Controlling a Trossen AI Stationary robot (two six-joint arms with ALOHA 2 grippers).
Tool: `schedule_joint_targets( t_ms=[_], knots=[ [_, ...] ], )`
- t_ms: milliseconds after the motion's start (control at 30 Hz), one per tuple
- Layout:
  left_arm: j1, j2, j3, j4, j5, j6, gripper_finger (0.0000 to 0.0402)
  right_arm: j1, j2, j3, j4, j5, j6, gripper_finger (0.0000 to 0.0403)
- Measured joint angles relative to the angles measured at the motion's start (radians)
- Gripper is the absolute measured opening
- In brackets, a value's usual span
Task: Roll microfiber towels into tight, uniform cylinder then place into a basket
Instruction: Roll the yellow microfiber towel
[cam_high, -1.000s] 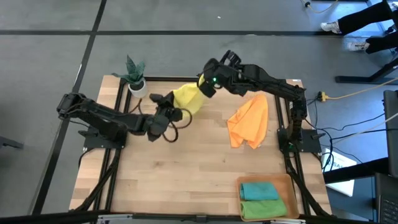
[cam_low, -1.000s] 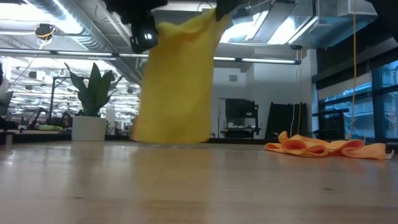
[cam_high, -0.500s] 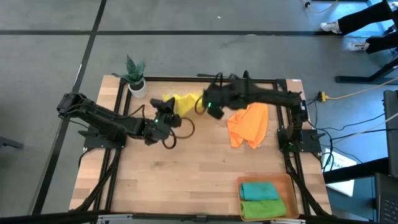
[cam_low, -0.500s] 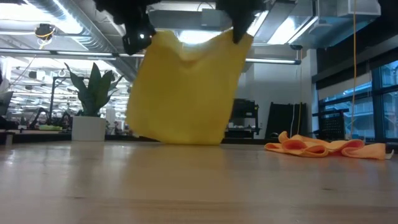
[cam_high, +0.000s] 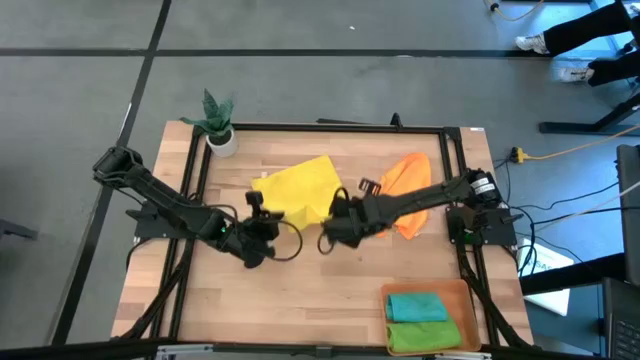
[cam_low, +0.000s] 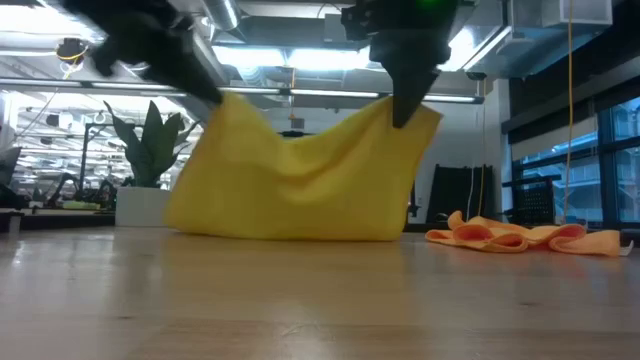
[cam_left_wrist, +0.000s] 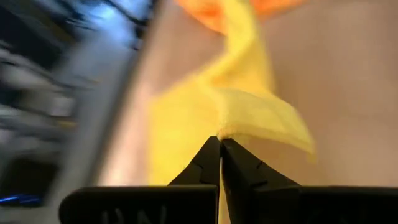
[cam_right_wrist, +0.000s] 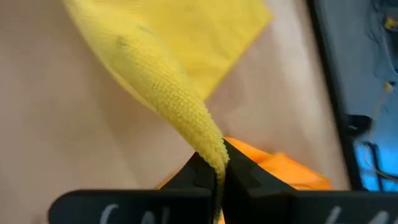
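The right tool (cam_right_wrist: 217, 167) pinches a corner of the yellow towel (cam_right_wrist: 168, 56) above the surface (cam_right_wrist: 56, 137), the orange towel (cam_right_wrist: 273, 171) just beyond.

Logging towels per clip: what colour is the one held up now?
Yellow towel, clearest in the low view.

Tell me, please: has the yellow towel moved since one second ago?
Yes. In the high view the yellow towel has come away from the plant pot toward the table's middle, spread wider, its two corners held by the left gripper and right gripper.

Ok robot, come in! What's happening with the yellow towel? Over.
Left gripper and right gripper each shut on a yellow towel corner. Towel spread between them, far edge on table. Nothing in the way.
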Motion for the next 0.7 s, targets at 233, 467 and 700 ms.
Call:
schedule_joint_targets(
  t_ms=[233,467,700],
  knots=[
    [-0.079,0.009,0.000,-0.091,0.339,-0.220,0.0000,0.090,0.000,-0.188,0.339,-0.147,-0.005,0.0010],
    [-0.129,0.103,0.000,-0.108,0.465,-0.338,0.0000,0.148,0.000,-0.359,0.641,-0.248,-0.005,0.0010],
    [-0.165,0.209,0.000,-0.106,0.472,-0.468,0.0000,0.183,-0.002,-0.414,0.740,-0.248,-0.003,0.0010]
  ],
)
